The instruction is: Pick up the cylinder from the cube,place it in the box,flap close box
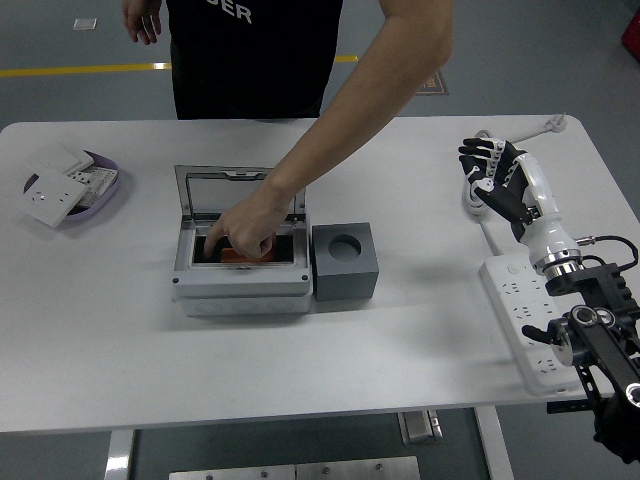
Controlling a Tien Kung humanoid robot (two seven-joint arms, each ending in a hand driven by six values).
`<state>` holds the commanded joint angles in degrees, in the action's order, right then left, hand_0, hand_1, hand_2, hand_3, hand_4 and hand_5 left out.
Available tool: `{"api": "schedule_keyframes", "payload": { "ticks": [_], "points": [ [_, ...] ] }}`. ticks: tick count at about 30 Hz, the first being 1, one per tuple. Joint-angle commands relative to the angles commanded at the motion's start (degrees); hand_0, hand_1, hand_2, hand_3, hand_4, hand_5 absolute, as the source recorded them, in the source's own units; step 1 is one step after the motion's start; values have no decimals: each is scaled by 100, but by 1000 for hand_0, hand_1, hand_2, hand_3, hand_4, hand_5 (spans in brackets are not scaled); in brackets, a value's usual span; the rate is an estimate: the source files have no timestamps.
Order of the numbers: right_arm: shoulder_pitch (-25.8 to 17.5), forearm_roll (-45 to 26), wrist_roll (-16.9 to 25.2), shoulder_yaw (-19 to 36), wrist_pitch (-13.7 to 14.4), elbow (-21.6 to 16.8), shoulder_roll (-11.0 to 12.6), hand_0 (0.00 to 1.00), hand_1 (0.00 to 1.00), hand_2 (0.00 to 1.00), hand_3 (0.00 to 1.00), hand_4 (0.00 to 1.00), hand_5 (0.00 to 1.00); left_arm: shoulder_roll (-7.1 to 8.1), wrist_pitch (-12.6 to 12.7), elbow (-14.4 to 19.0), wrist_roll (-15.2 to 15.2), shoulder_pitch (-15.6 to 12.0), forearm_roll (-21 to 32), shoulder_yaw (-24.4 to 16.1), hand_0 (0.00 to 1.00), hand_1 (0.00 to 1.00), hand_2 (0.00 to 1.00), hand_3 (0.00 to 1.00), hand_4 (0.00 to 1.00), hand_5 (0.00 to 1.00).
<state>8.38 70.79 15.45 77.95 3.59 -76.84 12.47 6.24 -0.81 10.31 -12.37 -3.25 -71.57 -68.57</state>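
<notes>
An open grey box with an orange cylinder inside, and a dark grey cube just to its right, on a white table.

The box is light grey and rectangular, sitting left of the table's middle, its clear hinged lid standing open toward the far side. The interior is dark. The orange cylinder lies in it, only partly visible under a person's hand that reaches in from the far side and covers it. The cube sits upright, touching or nearly touching the box's right wall. Its top face has a round, empty socket.
</notes>
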Motion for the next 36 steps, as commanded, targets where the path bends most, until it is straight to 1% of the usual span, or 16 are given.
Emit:
{"api": "schedule_keyframes", "payload": {
  "ticks": [15, 36],
  "points": [
    [11, 35, -11, 46, 17, -6, -1, 782, 705, 688, 653, 623, 327, -1, -4, 0, -3, -5, 75, 55, 602, 579, 591, 583, 642, 199],
    [9, 9, -22, 31, 11, 20, -5, 783, 707, 689, 652, 618, 331, -12, 3, 0, -12, -54, 71, 21, 602, 580, 591, 583, 642, 199]
  ]
}}
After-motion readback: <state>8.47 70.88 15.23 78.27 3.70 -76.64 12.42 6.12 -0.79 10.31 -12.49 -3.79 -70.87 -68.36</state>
